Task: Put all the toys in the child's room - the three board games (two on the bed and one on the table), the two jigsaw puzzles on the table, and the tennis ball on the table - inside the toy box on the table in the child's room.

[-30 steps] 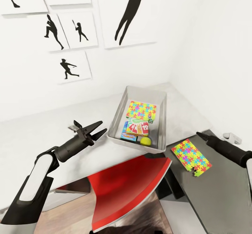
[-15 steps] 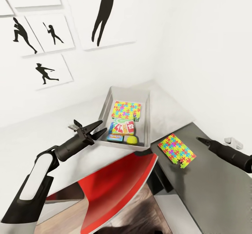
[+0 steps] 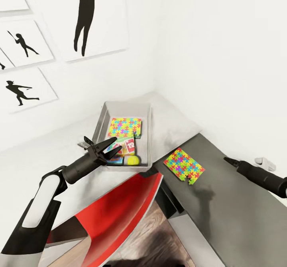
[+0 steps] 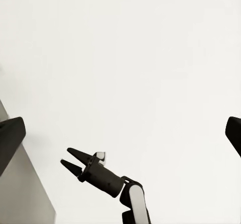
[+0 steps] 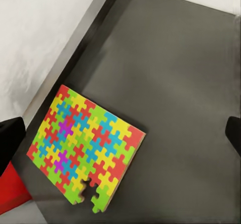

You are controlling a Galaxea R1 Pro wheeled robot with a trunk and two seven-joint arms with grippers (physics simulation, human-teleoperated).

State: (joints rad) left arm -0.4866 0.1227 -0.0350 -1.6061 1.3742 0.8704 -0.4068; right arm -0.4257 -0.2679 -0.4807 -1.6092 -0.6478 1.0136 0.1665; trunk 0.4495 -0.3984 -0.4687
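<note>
Bin [image 3: 101, 117] at counter's [image 3: 239, 219] back corner holds puzzle, game boxes [image 3: 126, 145], ball [image 3: 132, 160]. One puzzle [image 3: 183, 165] left, flat on dark counter section near bin. Your left pincer [image 3: 113, 146] spread, empty; right pincer [image 3: 228, 160]: spread, empty.

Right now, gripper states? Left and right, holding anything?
Left gripper: jaws open, empty, beside the toy box.
Right gripper: jaws look open in the wrist view, empty, facing the puzzle.

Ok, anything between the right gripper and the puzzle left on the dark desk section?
Nothing: in the head view only bare dark desk top separates the right gripper from the jigsaw puzzle.
</note>
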